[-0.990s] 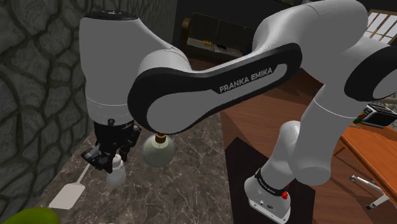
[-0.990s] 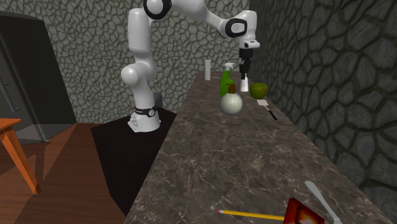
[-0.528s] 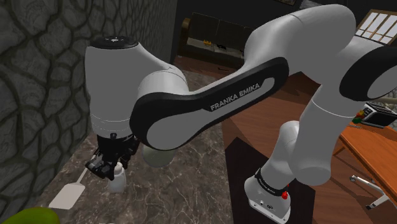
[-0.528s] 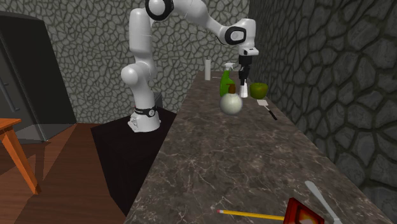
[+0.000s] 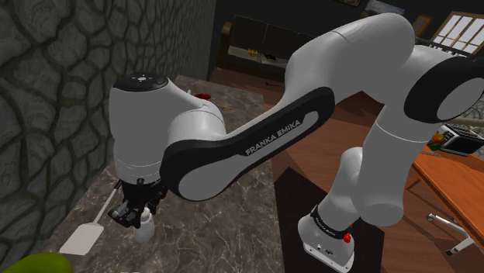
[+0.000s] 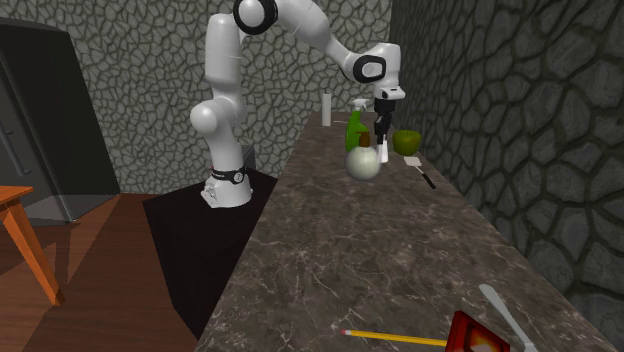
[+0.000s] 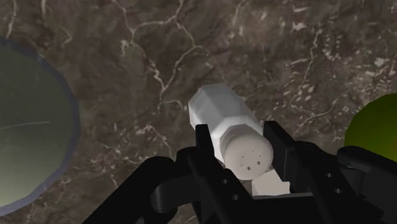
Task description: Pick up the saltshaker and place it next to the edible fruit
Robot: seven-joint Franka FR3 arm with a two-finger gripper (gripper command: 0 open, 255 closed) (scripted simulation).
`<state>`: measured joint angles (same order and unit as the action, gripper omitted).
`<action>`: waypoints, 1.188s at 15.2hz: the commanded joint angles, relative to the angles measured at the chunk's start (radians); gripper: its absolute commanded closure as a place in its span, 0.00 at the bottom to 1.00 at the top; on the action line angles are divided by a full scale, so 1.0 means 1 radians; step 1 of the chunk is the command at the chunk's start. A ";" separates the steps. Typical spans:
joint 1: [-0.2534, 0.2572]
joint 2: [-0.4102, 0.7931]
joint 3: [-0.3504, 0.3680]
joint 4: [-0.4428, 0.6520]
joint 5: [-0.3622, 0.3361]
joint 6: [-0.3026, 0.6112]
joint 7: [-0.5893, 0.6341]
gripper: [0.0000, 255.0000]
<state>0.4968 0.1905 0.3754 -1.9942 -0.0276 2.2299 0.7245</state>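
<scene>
The white saltshaker [image 7: 224, 121] with its holed cap sits clasped between my black fingers [image 7: 205, 147]; my gripper [image 7: 245, 159] is shut on it. In the shoulder view the gripper [image 5: 136, 212] holds the saltshaker [image 5: 144, 229] low over the dark marble counter [image 5: 217, 233]. A green fruit [image 5: 31, 264] lies at that view's lower left. In the second exterior view the gripper [image 6: 382, 138] and saltshaker [image 6: 383, 152] hang just left of the green fruit [image 6: 406, 142]. The fruit [image 7: 376, 130] also peeks in beside the right finger.
A round flask [image 6: 363, 163] stands close by the shaker, with a green spray bottle [image 6: 354, 128] behind it. A white spatula [image 5: 84, 236] lies by the stone wall. A pencil [image 6: 395, 338] and a red item [image 6: 478, 335] lie at the counter's near end.
The arm has lowered the held saltshaker closer to the counter. The flask is now hidden behind the arm in the shoulder view.
</scene>
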 commanded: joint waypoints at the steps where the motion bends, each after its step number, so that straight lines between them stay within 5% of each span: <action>1: 0.001 0.006 -0.001 -0.003 -0.003 0.010 0.002 1.00; 7: 0.001 0.006 -0.001 -0.003 -0.003 0.010 0.002 1.00; 8: 0.001 0.006 -0.001 -0.003 -0.003 0.010 0.002 0.00; 13: 0.001 0.006 -0.001 -0.003 -0.003 0.010 0.002 0.00; 18: -0.009 -0.058 0.003 0.051 0.026 -0.104 -0.018 0.00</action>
<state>0.4896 0.1424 0.3786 -1.9429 -0.0059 2.1356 0.7106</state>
